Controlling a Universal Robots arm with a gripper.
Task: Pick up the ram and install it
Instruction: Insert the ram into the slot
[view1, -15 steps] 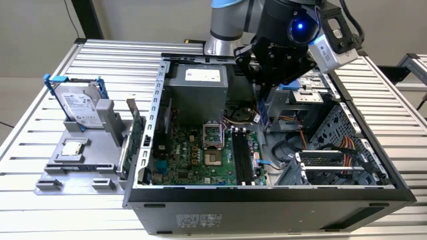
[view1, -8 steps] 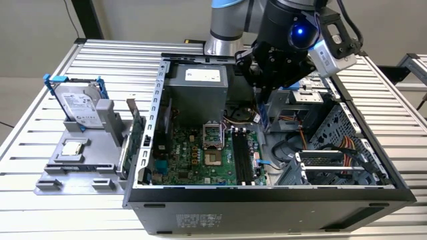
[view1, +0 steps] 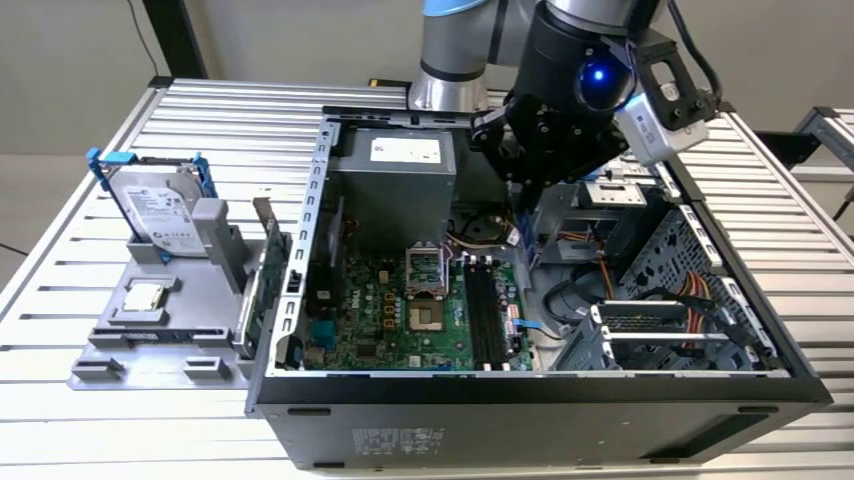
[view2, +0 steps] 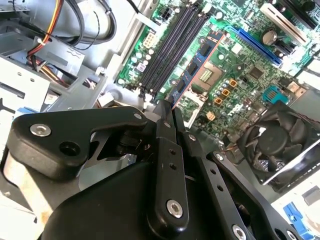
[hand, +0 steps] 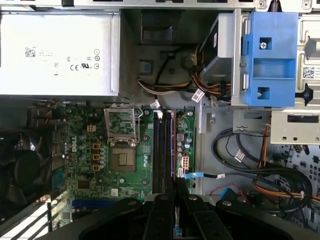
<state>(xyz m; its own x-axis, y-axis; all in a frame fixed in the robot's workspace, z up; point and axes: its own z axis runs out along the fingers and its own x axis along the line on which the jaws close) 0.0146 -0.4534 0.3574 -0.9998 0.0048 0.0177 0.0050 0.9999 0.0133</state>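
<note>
Reference landmark: the memory slots (hand: 161, 150), a group of long black sockets on the motherboard (hand: 100, 165), beside the CPU socket (hand: 122, 160).

**Tool state.** The gripper (view2: 167, 107) has its two fingers drawn close together, with only a thin gap between them. In both wrist views that gap is taken up by the ram (view2: 197, 62), a narrow blue board with small dark chips. The gripper is therefore judged to be clamped on the ram, not empty.

**Position of the ram.** In the exterior view the gripper (view1: 534, 215) hangs inside the open computer case (view1: 534, 400), above the motherboard. The ram (view1: 531, 235) shows as a slim blue strip below the fingers. It is raised above the memory slots (view1: 487, 320) and apart from them; it is not seated.

**Governing relation.**
- Long axis: in the first wrist view the ram (hand: 173, 145) appears edge-on as a thin line running out from the gripper (hand: 175, 182). That line is parallel to the memory slots.
- Lateral offset: the line falls along the outermost slot, on the side away from the CPU socket. Which slot lies directly beneath it cannot be determined.
- Direction: the slots lie below the ram, along the line of the fingers.

**Slot condition.** In the second wrist view the memory slots (view2: 172, 45) look unoccupied, with pale latches at the ends. Whether the latches are open cannot be determined.
</note>
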